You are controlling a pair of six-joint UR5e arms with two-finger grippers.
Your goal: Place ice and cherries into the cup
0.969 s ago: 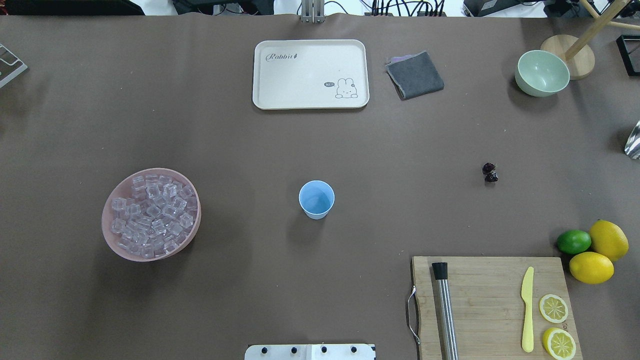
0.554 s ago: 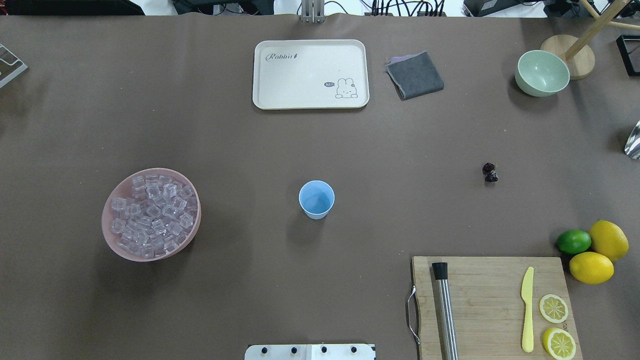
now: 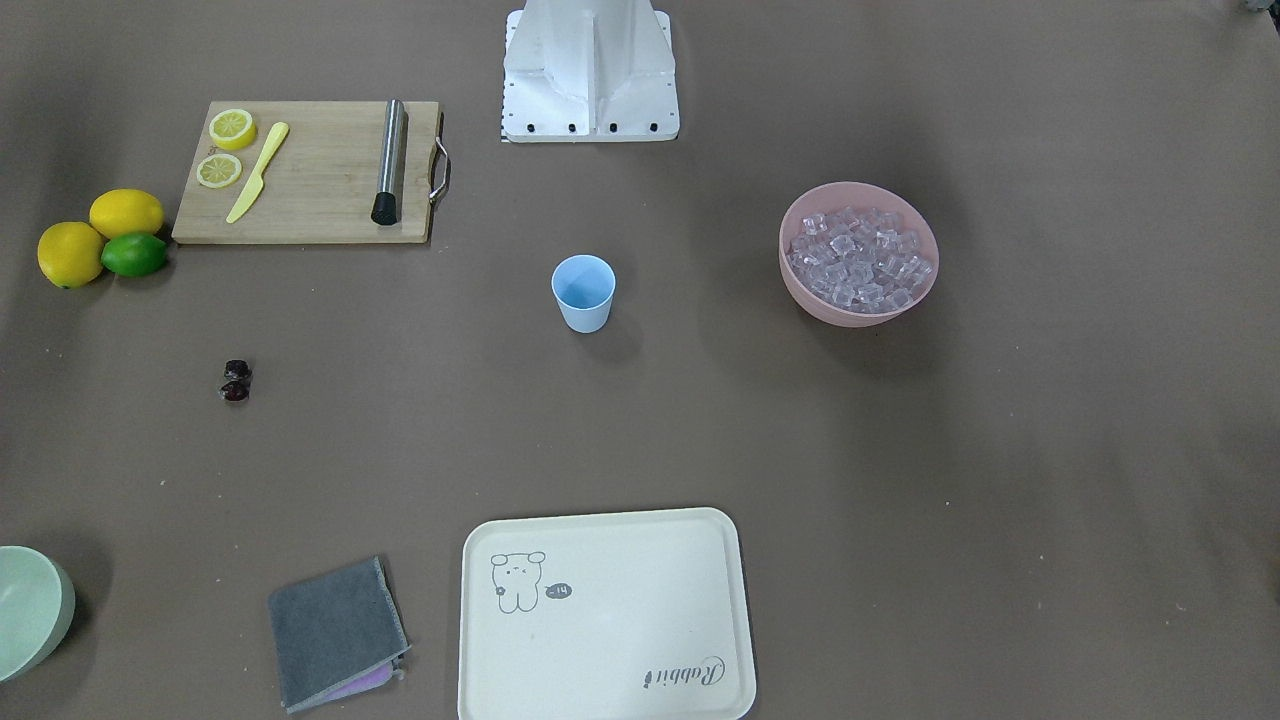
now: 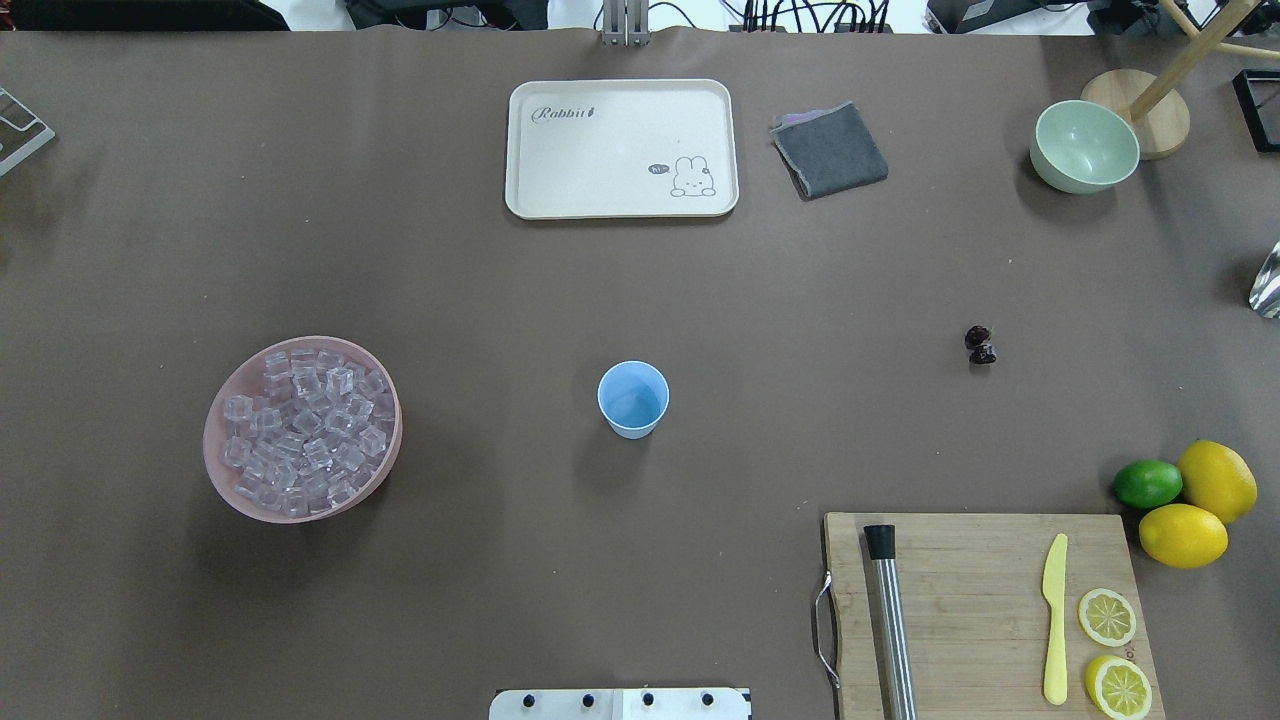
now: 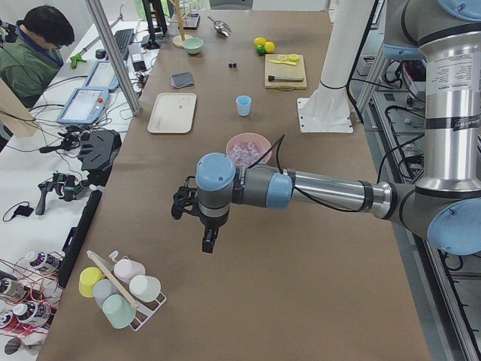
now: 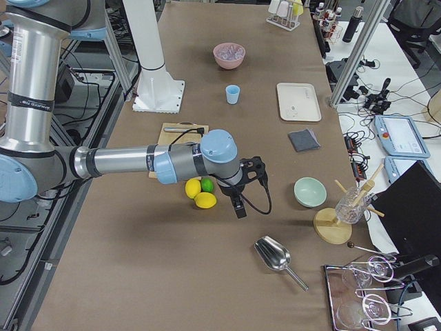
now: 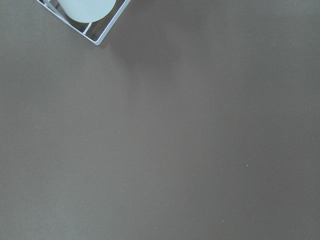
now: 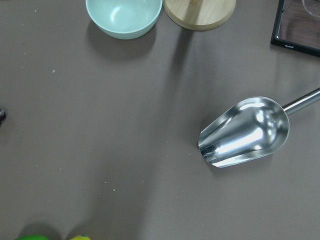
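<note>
The light blue cup (image 4: 633, 398) stands upright and empty at mid-table, also in the front view (image 3: 583, 291). The ice (image 4: 305, 430) fills a pink bowl (image 4: 218, 478) to the cup's left. The cherries (image 4: 981, 345) lie on the table far right of the cup, but left of it in the front view (image 3: 236, 381). My left gripper (image 5: 209, 241) hovers over bare table beyond the pink bowl, near a cup rack (image 5: 120, 289). My right gripper (image 6: 238, 207) hovers past the lemons, near a metal scoop (image 6: 273, 256). I cannot tell whether either is open or shut.
A cream tray (image 4: 620, 148), a grey cloth (image 4: 830, 150) and a pale green bowl (image 4: 1085, 145) sit along the far side. A cutting board (image 4: 980, 610) with muddler, knife and lemon slices is near right. Two lemons and a lime (image 4: 1147, 483) lie beside it.
</note>
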